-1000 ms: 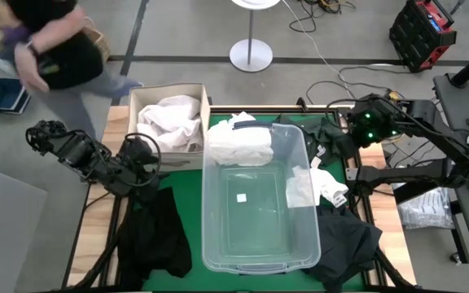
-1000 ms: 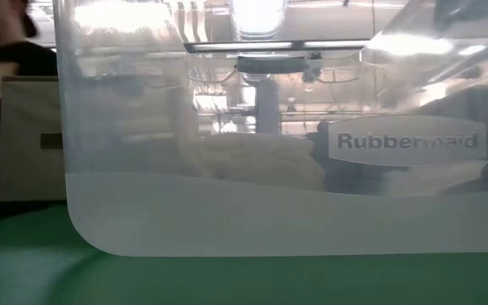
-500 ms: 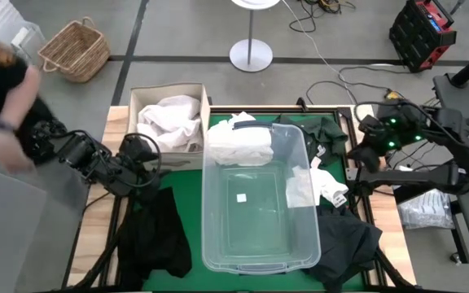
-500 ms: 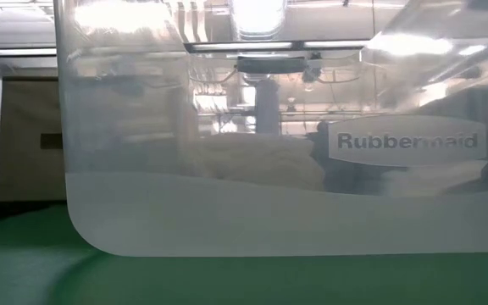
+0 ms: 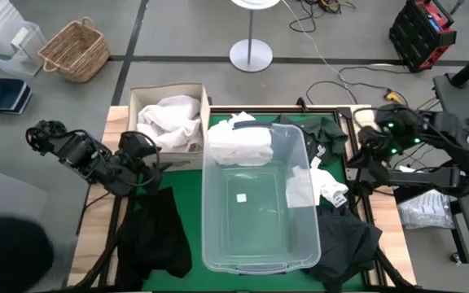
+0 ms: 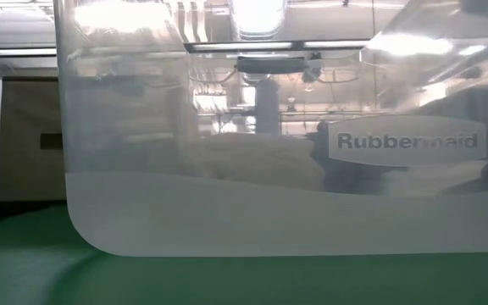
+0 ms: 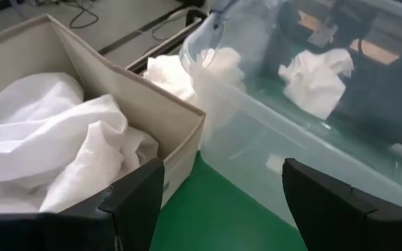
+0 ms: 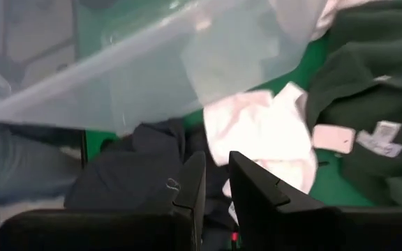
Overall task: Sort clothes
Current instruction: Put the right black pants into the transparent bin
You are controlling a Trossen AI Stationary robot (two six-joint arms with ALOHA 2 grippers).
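Note:
White clothes (image 5: 169, 120) fill the beige cardboard box (image 5: 137, 98) at the far left; they also show in the left wrist view (image 7: 54, 139). Another white garment (image 5: 238, 140) lies behind the far end of the clear plastic tub (image 5: 300, 236). A black garment (image 5: 157, 232) lies near left. At the right lie a white garment (image 5: 330, 185), a dark green one (image 5: 326, 130) and a black one (image 5: 344, 244). My left gripper (image 7: 222, 209) is open and empty beside the box's near side. My right gripper (image 8: 216, 188) is shut and empty above the right-hand white garment (image 8: 264, 132).
The tub (image 6: 269, 212) fills the low view and takes up the middle of the green mat (image 5: 181, 175). Its bottom holds only a small label. A wicker basket (image 5: 76, 50) and a lamp base (image 5: 251, 54) stand on the floor beyond the table.
My right arm has swung toward the table's right edge and a little toward its near edge, turning its gripper down over the right-hand clothes. A person beyond the table's far left corner has walked off toward the near left.

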